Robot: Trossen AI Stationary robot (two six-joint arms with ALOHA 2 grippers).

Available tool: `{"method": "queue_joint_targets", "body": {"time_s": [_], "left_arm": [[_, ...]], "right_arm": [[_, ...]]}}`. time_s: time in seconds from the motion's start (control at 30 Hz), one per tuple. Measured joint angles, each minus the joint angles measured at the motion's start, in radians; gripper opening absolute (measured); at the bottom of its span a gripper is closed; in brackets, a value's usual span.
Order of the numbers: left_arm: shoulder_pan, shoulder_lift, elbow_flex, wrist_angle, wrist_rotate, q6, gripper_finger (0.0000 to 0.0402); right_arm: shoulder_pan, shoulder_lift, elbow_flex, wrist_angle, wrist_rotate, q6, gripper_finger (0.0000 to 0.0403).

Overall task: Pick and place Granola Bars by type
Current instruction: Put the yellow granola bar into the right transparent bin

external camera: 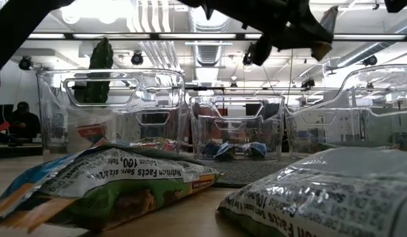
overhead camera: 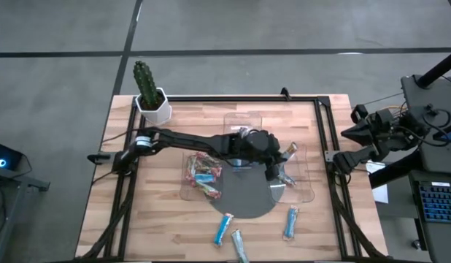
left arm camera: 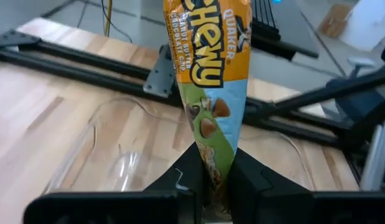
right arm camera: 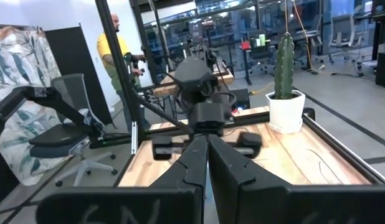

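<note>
My left gripper [overhead camera: 280, 155] reaches across the table's middle, above the right clear tray [overhead camera: 302, 186], shut on a granola bar [left arm camera: 208, 74] with an orange, green and blue wrapper. The left tray [overhead camera: 203, 175] holds several bars. A third tray [external camera: 236, 128] at the far middle holds blue bars. Three blue bars [overhead camera: 223, 229] [overhead camera: 240, 245] [overhead camera: 291, 221] lie flat on the wood near the front edge. My right gripper [right arm camera: 206, 149] is shut, parked off the table's right edge [overhead camera: 346, 155]. My left gripper pinches the bar's near end [left arm camera: 212, 149] between its two fingers. The fingers come slanting down from the table's left, along the bar. The bar sticks out past the fingertips, lifted clear, its orange end [external camera: 325, 29] farthest out above the right tray.
A grey round mat [overhead camera: 244, 197] lies under the trays. A potted cactus [overhead camera: 149, 91] stands at the far left corner. A black frame [overhead camera: 324, 124] runs round the table. In the low view two bars [external camera: 105, 178] [external camera: 335, 191] fill the foreground. A person [right arm camera: 118, 56] stands beyond the table.
</note>
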Motion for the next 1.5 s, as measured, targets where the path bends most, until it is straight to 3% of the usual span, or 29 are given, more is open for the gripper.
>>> {"method": "queue_joint_targets", "body": {"time_s": [0.2, 0.47, 0.6, 0.93, 1.5], "left_arm": [[0.029, 0.053, 0.000, 0.155, -0.002, -0.030, 0.0032], [0.065, 0.060, 0.000, 0.167, 0.014, -0.036, 0.0036], [0.067, 0.060, 0.000, 0.170, 0.075, -0.021, 0.0064], [0.072, 0.060, 0.000, 0.147, 0.111, -0.019, 0.0145], [0.071, 0.060, 0.000, 0.028, 0.244, -0.033, 0.0150]], "right_arm": [[0.000, 0.001, 0.000, 0.000, 0.000, 0.024, 0.0009], [0.000, 0.008, 0.000, 0.001, 0.000, 0.037, 0.0009], [0.000, 0.008, -0.001, 0.001, 0.000, 0.037, 0.0009], [0.000, 0.008, -0.002, 0.000, 0.000, 0.034, 0.0009], [0.000, 0.008, -0.002, 0.000, 0.027, 0.030, 0.0008]]}}
